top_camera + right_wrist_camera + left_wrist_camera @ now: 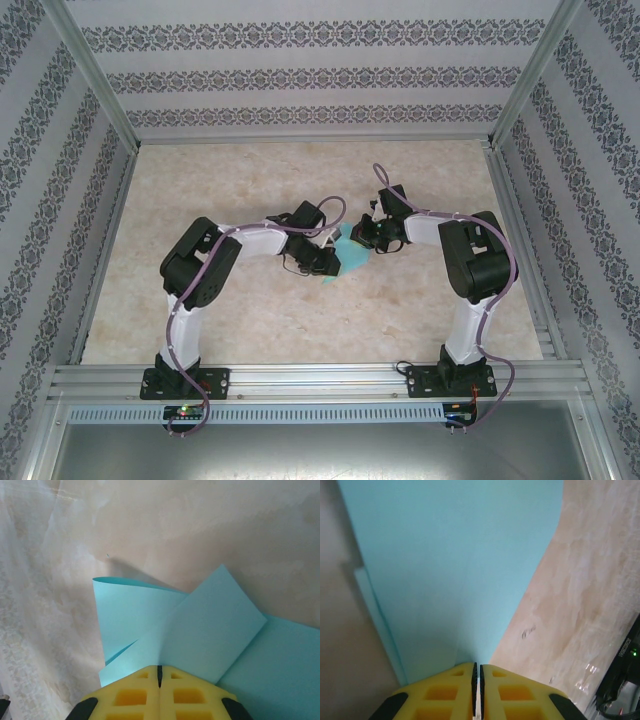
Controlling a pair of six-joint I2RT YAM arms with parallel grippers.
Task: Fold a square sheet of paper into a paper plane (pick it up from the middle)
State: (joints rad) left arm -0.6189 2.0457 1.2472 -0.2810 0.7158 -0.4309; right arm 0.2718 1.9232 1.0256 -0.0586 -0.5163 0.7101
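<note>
Right up at the lens, the left gripper (477, 669) has its yellow fingertips (445, 692) pressed almost flush, with just a hairline slit between them. The sheet of paper (455, 570) runs down to the fingertips, but it isn't pinched between them. From there the turquoise fans out wide and smooth, with a thin second layer peeking along its left side. The marbled beige table (580, 605) slides past on the right, and a black housing with a small green light (622, 675) sits at the lower right corner. Over on the right wrist camera, the right gripper (160, 670) is clamped tight, jaws fully together on the sheet of paper (210, 625). A flap slants up to the right from the tips, a curled edge stands off the table (175, 525) on the left and throws a shadow, and another layer spreads out at the lower right. From above, both arms bend inward and the left gripper (328, 262) faces the right gripper (372, 238). The sheet of paper (350, 258) lies between them near the middle of the table (250, 180), partly folded and no dart yet.
</note>
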